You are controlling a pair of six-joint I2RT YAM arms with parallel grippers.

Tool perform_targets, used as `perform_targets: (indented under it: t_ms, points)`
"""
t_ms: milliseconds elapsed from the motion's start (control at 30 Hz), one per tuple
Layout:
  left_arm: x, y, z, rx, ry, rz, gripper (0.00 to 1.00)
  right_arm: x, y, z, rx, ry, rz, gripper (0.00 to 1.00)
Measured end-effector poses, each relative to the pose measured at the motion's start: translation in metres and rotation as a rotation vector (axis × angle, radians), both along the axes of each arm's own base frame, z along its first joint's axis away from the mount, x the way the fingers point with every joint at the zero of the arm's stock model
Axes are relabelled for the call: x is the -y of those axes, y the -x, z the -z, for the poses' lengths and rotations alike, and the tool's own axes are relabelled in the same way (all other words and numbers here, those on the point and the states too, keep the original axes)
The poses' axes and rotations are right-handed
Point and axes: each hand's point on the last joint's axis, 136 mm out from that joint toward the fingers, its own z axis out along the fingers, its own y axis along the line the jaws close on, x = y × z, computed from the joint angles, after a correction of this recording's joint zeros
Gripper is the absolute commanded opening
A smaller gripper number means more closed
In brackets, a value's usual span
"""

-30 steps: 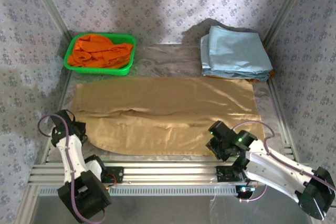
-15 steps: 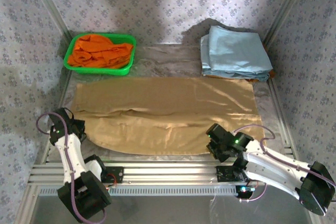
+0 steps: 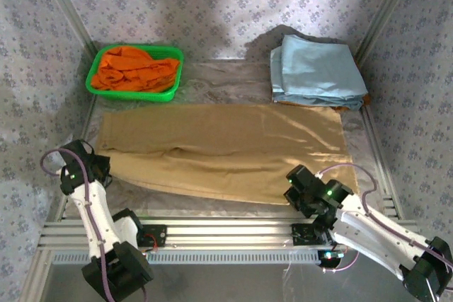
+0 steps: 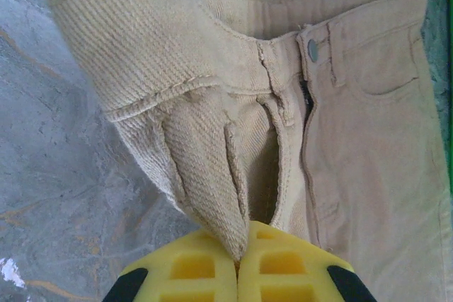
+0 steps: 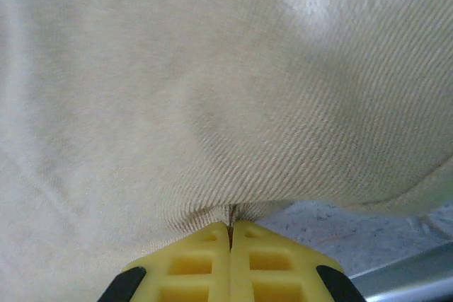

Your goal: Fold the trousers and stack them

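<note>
— What sits at the left edge of the table [image 3: 226, 79]?
— The left gripper [image 3: 94, 169], by the near-left corner. Its yellow fingers [image 4: 191, 266] are pressed together on a pinch of the trousers [image 3: 226, 148] just under the waistband, with cloth drawn up into them. In the far-left corner a green basket [image 3: 134, 95] holds an orange garment [image 3: 134, 67].
— And the trousers?
— They are spread lengthwise across the middle, waist towards the left edge and legs reaching towards the right. Bare marbled table lies beyond them on the far side, and a strip runs along the near edge by the rails [image 3: 226, 230].
— The right side?
— Folded light blue garments [image 3: 315, 68] lie in the far-right corner. The right gripper [image 3: 297, 183], towards the near-right corner, is clamped tight on the near edge of a trouser leg.
— What has changed from half a second back?
— The cloth's near edge has drawn away from the rails, widening that strip. The left gripper has shifted outward.
— Any writing?
— A metal button [image 4: 312, 49]; its face is too small to read.
</note>
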Motion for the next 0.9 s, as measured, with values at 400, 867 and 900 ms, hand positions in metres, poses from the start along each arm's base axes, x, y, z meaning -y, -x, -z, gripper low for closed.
perform_targets:
  t_ms: [400,867,900]
  points:
    - [0.003,0.005,-0.065,0.1,-0.077,0.014,0.0,0.007,-0.011,-0.067,0.154,0.097,-0.249,0.0]
    - [-0.015,-0.036,-0.068,0.077,-0.022,0.024,0.0,0.011,-0.083,-0.121,0.222,0.195,-0.351,0.0]
    - [-0.017,-0.045,-0.063,0.061,-0.007,0.034,0.0,0.013,-0.095,-0.121,0.222,0.199,-0.349,0.0]
